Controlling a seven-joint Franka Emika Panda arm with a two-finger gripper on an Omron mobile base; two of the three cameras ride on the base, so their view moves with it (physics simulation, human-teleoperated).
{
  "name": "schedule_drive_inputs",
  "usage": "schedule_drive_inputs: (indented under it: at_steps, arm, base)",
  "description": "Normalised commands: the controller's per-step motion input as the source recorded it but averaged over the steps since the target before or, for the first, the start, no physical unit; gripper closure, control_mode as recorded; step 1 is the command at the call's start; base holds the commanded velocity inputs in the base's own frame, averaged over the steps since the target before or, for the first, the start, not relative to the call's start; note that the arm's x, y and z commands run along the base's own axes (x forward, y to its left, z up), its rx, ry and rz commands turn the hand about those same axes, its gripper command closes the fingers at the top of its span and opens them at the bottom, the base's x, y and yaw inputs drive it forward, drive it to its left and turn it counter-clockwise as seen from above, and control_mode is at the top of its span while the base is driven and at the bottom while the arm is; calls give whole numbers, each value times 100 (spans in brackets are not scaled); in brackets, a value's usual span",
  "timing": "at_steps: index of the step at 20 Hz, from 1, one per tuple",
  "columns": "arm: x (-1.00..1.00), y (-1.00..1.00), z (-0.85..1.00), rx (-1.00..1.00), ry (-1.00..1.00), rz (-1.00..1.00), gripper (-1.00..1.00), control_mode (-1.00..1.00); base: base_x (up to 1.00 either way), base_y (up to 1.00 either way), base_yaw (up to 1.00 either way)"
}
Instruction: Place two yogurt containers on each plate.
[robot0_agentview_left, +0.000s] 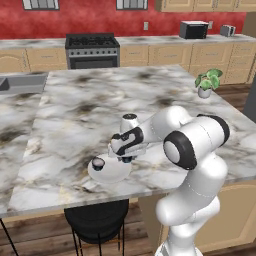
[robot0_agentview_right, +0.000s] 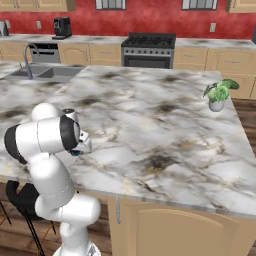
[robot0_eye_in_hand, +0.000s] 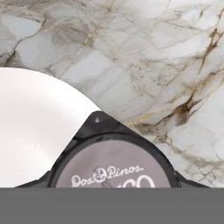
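A yogurt container (robot0_eye_in_hand: 114, 164) is gripped in the closed jaws, at the rim of the plate (robot0_agentview_left: 114, 173) that already bears one container (robot0_agentview_left: 97, 163). If released here, it is judged likely to tip onto the counter (robot0_agentview_left: 75, 115).

Both base views look forward and down from behind the arm over the marble island (robot0_agentview_left: 75, 110), facing the stove (robot0_agentview_left: 92, 50). The hand view looks closely down at the island's plate (robot0_eye_in_hand: 30, 127).

A potted plant (robot0_agentview_left: 208, 83) stands on the marble counter (robot0_agentview_left: 100, 105) at its right edge.
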Motion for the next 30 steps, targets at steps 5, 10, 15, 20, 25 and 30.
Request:
schedule_drive_inputs:
  at_steps: [5,10,15,20,25,30]
  arm:
    - [-19,20,-5,0,-3,0,100,-100]
    - [-25,30,-6,0,-8,0,100,-100]
    - [-4,17,0,0,-3,0,100,-100]
    - [0,1,0,0,0,0,-100,-100]
    - [0,0,0,0,0,0,-100,-100]
    - [0,0,14,0,0,0,-100,-100]
  base:
    - [0,0,0]
    - [0,0,0]
    - [0,0,0]
    - [0,0,0]
    - [0,0,0]
    - [0,0,0]
